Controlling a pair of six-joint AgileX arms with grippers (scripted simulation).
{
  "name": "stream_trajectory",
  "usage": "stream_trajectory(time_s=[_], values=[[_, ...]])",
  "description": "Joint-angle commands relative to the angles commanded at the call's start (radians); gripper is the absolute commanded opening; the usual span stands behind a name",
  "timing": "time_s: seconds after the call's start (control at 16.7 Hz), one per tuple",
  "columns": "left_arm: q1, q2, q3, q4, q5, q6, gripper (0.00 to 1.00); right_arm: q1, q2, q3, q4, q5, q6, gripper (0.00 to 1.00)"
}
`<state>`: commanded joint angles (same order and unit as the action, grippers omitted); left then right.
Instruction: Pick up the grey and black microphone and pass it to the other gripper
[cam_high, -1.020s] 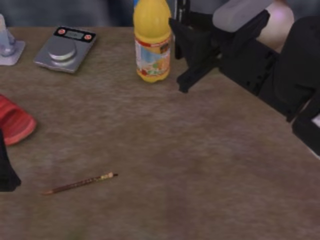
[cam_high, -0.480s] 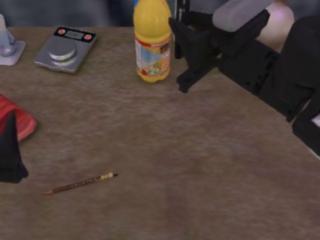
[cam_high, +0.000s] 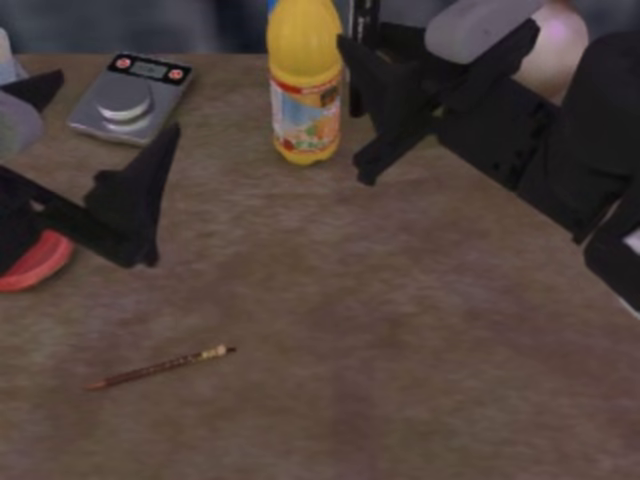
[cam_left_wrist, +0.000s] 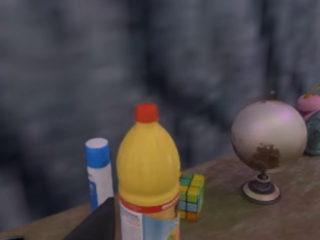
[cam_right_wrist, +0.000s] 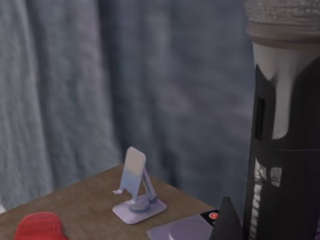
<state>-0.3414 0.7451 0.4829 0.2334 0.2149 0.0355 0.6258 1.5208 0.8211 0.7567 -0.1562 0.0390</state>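
Note:
The grey and black microphone (cam_right_wrist: 285, 165) fills one edge of the right wrist view, upright and well above the table, its grey mesh head (cam_right_wrist: 282, 15) on top. My right gripper (cam_high: 365, 110) hangs at the back of the table beside the yellow bottle, shut on the microphone; one dark fingertip (cam_right_wrist: 227, 222) shows beside the handle. In the top view the microphone is mostly hidden by that gripper. My left gripper (cam_high: 95, 140) is raised over the table's left side, open and holding nothing. One of its fingers (cam_left_wrist: 97, 225) shows in the left wrist view.
A yellow juice bottle (cam_high: 305, 85) stands at the back centre and a kitchen scale (cam_high: 125, 100) at the back left. A red object (cam_high: 35, 262) lies at the left edge and a brown pencil (cam_high: 160, 367) near the front. A phone stand (cam_right_wrist: 137, 195), globe (cam_left_wrist: 269, 137) and colour cube (cam_left_wrist: 191, 196) stand further back.
My left gripper has risen from the left edge and swung right, over the table, with its fingers spread. The right arm and the microphone have not moved.

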Motion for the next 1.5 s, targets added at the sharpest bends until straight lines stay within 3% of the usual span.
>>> stream_trajectory(time_s=[0.3,0.54,0.96,1.5], values=[[-0.126,0.273,0.18,0.088,0.08,0.014,1.0,0.0,0.0,0.0,0.0,0.0,0.0,0.0],[-0.169,0.362,0.243,0.12,0.107,0.019,1.0,0.0,0.0,0.0,0.0,0.0,0.0,0.0],[-0.178,0.398,0.272,0.132,0.096,0.019,1.0,0.0,0.0,0.0,0.0,0.0,0.0,0.0],[-0.267,0.762,0.524,0.24,0.014,0.019,1.0,0.0,0.0,0.0,0.0,0.0,0.0,0.0]])
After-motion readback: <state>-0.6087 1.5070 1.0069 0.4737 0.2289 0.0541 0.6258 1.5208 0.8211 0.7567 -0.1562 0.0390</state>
